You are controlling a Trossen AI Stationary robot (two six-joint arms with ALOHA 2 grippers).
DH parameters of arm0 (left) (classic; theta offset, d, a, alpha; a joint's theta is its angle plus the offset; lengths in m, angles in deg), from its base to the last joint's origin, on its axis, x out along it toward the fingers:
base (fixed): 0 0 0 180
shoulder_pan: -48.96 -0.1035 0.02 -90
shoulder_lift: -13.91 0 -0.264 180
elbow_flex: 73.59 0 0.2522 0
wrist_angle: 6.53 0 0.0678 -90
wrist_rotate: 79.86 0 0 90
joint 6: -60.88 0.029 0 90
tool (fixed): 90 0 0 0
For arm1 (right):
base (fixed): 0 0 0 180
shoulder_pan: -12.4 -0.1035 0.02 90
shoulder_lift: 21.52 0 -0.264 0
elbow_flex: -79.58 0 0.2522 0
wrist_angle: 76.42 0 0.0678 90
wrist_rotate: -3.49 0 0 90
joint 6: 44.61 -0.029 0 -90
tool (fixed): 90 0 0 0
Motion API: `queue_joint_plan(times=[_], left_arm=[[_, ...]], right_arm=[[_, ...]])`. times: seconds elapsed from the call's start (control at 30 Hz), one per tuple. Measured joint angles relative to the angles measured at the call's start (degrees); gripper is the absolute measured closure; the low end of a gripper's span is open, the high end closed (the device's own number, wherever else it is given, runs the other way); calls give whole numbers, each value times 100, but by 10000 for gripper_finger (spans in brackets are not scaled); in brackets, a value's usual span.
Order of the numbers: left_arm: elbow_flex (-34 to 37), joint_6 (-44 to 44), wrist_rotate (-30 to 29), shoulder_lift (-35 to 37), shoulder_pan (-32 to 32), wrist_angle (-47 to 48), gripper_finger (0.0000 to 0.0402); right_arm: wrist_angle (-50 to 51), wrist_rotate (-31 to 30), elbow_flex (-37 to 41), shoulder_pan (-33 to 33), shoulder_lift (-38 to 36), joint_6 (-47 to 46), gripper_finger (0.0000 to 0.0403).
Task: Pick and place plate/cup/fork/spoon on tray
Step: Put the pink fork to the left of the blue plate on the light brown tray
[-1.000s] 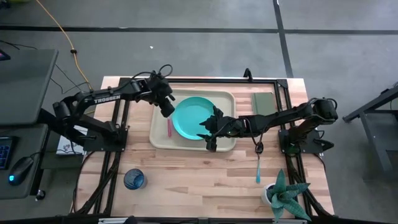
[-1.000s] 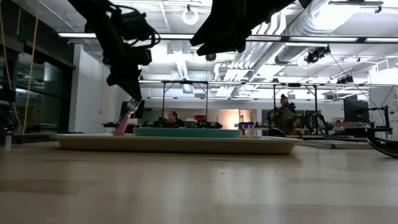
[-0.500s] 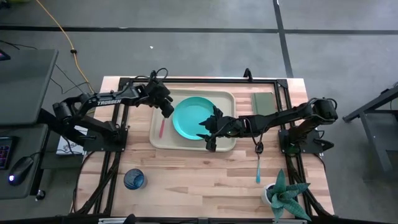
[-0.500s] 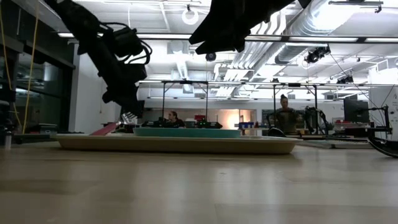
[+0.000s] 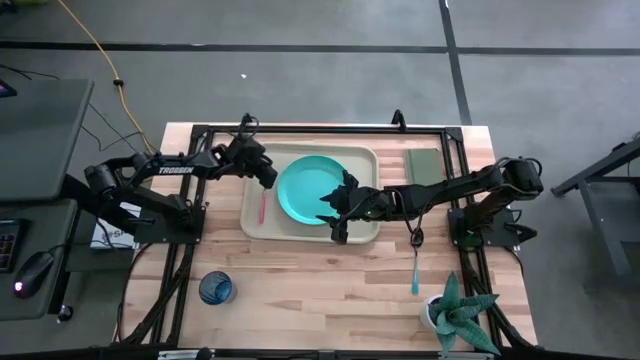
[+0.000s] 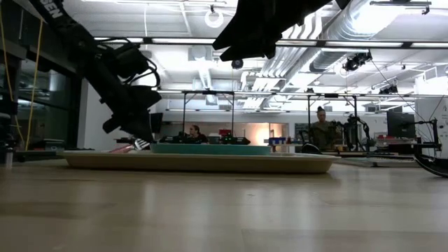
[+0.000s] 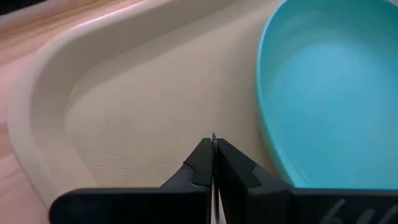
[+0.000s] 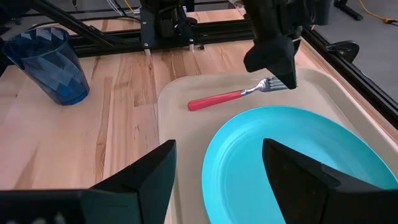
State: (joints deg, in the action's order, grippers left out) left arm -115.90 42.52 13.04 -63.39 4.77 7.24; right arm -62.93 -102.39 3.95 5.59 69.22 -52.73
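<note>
Left end effector (image 8: 277, 56) is pinched shut on the metal tines of your small red-handled fork (image 8: 233, 96), whose handle lies on the large beige rectangular tray (image 5: 256, 222), just left of the round turquoise plate (image 5: 310, 188). Right end effector (image 5: 333, 207) hovers partly open, empty, over the plate's near right edge. Judge the fork light, stiff and slippery; hold low on its neck. The dark-blue translucent cup (image 5: 215, 289) waits on the wooden desk (image 5: 320, 290).
</note>
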Motion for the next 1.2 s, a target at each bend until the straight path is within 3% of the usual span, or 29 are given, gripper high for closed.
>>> queue_joint_plan(times=[0.3,0.73,1.2], left_arm=[[628,-398,-70,0,-4,-1090,401],[903,-411,-318,-2,-4,-1285,396],[903,-399,-579,-2,-10,-1380,329]], right_arm=[[-41,0,0,0,0,0,172],[-115,0,0,0,0,0,172],[-112,0,0,2,2,0,172]])
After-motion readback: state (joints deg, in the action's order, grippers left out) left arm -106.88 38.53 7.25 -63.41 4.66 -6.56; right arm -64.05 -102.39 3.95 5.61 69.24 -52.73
